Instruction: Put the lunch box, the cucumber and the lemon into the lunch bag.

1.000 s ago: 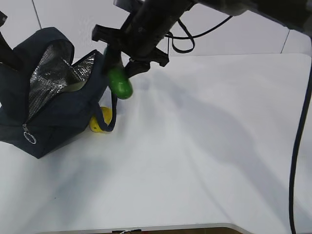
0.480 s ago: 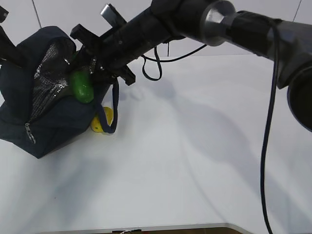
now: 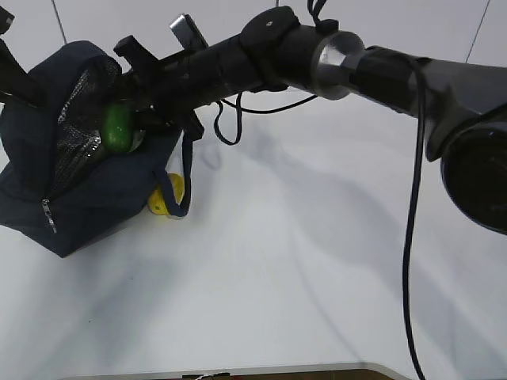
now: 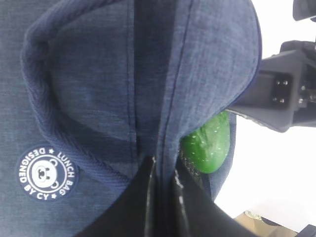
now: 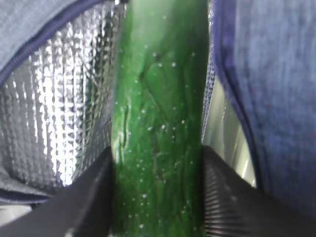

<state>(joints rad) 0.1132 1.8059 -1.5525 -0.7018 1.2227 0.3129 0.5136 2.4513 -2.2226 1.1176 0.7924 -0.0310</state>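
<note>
From outside, the right tool [image 3: 131,119] has the cucumber [image 3: 119,127] pinched at the lunch bag [image 3: 87,198] mouth; the lemon [image 3: 166,196] lies on the surface beside the bag. The left wrist view shows the left tool [image 4: 165,170] pressed together on the bag's fabric. In the right wrist view the cucumber's long axis runs up the view beside the silver lining [image 5: 54,113].

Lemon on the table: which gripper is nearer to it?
Right. The right gripper holds the cucumber in the bag's mouth, above and to the left of the lemon. The left gripper pinches the bag's fabric at its far side.
</note>
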